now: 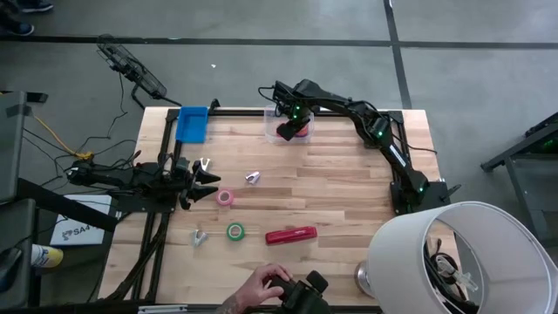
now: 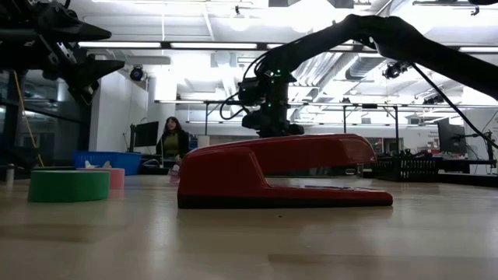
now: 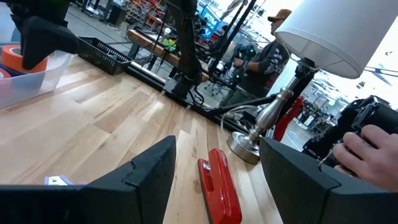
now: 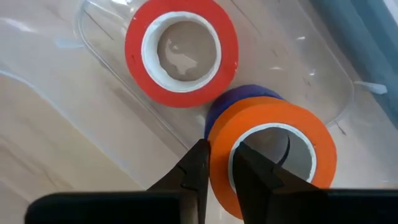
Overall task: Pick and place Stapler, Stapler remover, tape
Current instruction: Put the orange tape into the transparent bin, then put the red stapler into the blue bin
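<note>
Reaching over the clear tray [image 1: 272, 122] at the tabletop's [image 1: 331, 187] far edge, the right tool [image 1: 288, 129] works; the stapler [image 1: 291, 235] lies near the front. Right wrist view: its fingers pinch the orange tape roll's [image 4: 273, 155] wall, beside red [image 4: 181, 52] and purple [image 4: 231, 99] rolls. The left tool [image 3: 214, 168] is open, empty.

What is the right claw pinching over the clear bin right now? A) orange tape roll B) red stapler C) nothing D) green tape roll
A: in the right wrist view the right claw is shut on the wall of the orange tape roll, over the clear bin beside a red tape roll; the stapler lies on the table.
</note>
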Motion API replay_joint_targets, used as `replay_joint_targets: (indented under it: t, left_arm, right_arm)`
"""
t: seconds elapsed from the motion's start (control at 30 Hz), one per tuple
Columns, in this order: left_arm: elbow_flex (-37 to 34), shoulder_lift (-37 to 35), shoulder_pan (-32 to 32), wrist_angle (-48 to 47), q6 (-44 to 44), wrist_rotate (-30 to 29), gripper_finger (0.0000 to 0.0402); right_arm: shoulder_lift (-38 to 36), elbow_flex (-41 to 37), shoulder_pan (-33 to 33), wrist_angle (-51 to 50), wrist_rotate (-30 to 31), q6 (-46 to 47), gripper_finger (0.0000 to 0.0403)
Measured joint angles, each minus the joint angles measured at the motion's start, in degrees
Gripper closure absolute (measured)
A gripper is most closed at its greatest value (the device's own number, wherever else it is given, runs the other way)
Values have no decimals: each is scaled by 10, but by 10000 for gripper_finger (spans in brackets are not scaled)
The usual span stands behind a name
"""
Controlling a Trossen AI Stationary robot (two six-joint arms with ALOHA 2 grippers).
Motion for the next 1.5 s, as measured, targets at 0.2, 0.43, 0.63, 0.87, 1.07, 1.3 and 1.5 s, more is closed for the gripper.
replay_joint_targets:
  t: [0.2, 0.43, 0.63, 0.87, 1.07, 1.3, 1.5]
  left_arm:
    - [0, 0, 0, 0, 0, 0, 173]
    - [0, 0, 0, 0, 0, 0, 173]
    - [0, 0, 0, 0, 0, 0, 173]
    - [0, 0, 0, 0, 0, 0, 173]
    - [0, 0, 0, 0, 0, 0, 173]
    - [0, 0, 0, 0, 0, 0, 173]
    - [0, 0, 0, -1, 0, 1, 173]
  right_arm:
    - [0, 0, 0, 7, 0, -4, 343]
    - [0, 0, 0, 5, 0, -4, 315]
    - [-1, 0, -4, 3, 0, -1, 286]
    - [-24, 2, -11, 7, -1, 12, 266]
    - [-46, 2, -11, 10, 0, 11, 248]
    - [-72, 2, -6, 31, -6, -16, 226]
    - [-91, 2, 11, 40, -12, -57, 217]
